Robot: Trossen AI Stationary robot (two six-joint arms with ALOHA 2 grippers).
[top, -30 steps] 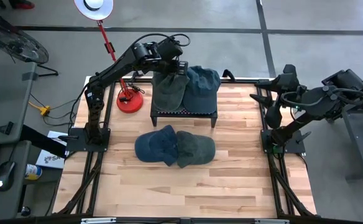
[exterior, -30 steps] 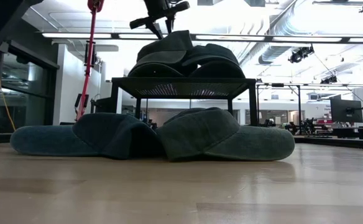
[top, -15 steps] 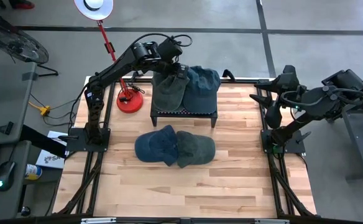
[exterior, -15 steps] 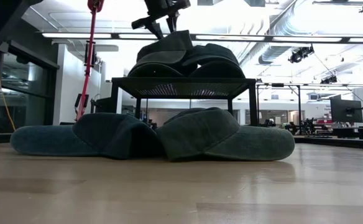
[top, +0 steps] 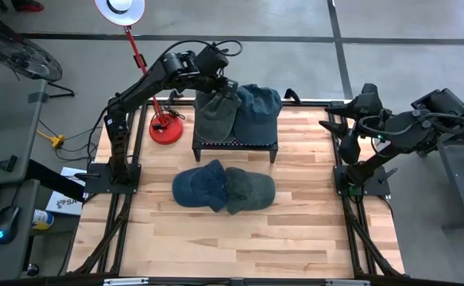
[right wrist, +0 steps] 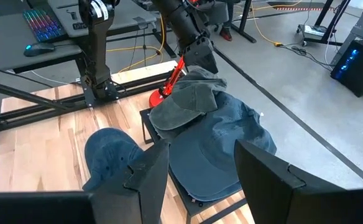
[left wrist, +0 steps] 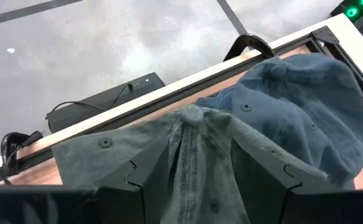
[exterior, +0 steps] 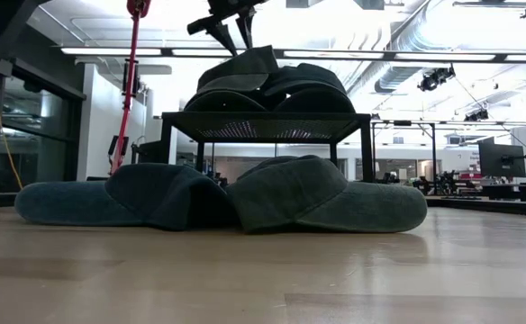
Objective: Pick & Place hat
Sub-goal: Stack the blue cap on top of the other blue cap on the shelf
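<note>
Here, two soft cloth caps on the small black mesh stand (top: 235, 144) at the far edge of the wooden worktop (top: 295, 230): grey-green cap (top: 215, 114) lapped beside slate-blue cap (top: 257, 105), evidently the drop-off spot. Left gripper (top: 223, 86) just above the grey-green cap's crown, fingers spread and pinching nothing, seemingly clear of the cloth (hard to be sure from the wrist view). Two more caps, dark blue (top: 199, 185) and olive (top: 249, 189), mid-worktop, awaiting pickup. Right gripper (top: 348, 148) parked at the right edge, fingers apart, empty.
</note>
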